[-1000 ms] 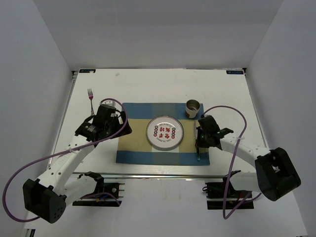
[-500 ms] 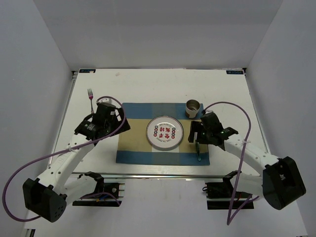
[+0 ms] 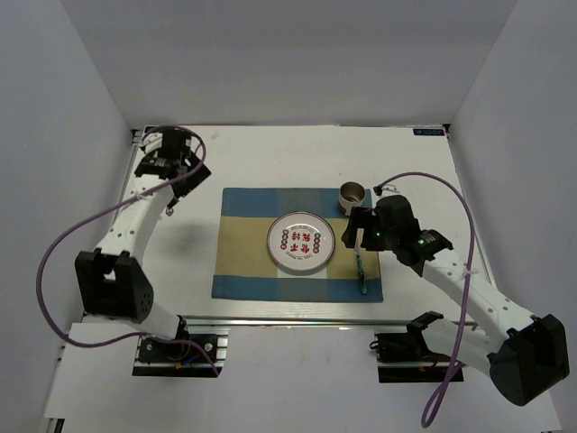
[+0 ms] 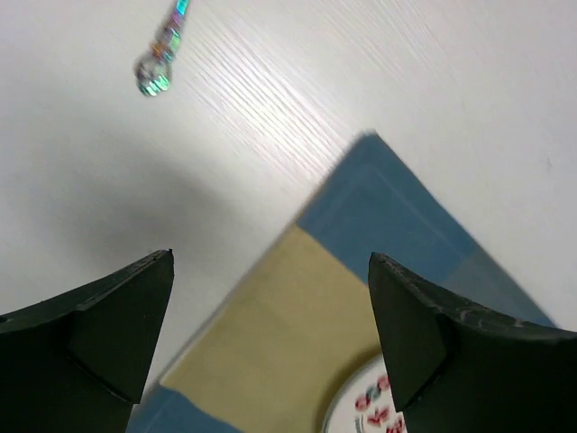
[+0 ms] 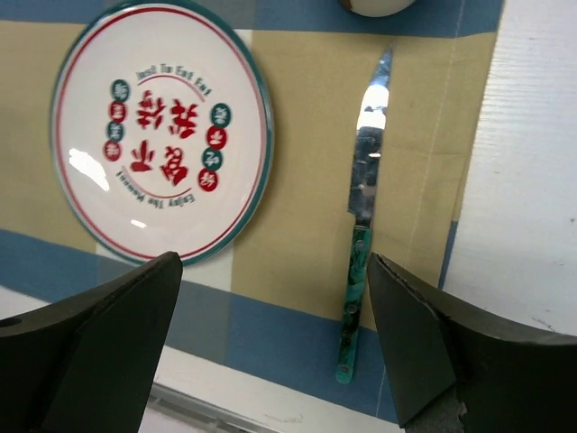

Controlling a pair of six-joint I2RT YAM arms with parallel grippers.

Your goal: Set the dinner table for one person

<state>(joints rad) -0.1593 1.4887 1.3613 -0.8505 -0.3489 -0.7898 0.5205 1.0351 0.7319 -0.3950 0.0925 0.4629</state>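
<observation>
Both left fingers (image 4: 90,343) and right fingers (image 5: 81,352) wide, knife (image 5: 361,207) beside plate (image 5: 162,135), cup (image 3: 352,197) beyond

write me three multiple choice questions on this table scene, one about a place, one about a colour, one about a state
1. Where does the knife lie?
A. on the placemat, right of the plate
B. across the plate
C. inside the cup

2. What colours is the placemat?
A. red and white
B. all green
C. blue and tan

3. How is the right gripper?
A. shut on the knife
B. open, above the knife
C. shut on the cup

Answers: 1 A, the knife lies flat on the placemat beside the plate's right rim. 2 C, blue bands and tan bands show in both the top and right wrist views. 3 B, its fingers stand wide apart and the knife lies free on the placemat.
</observation>
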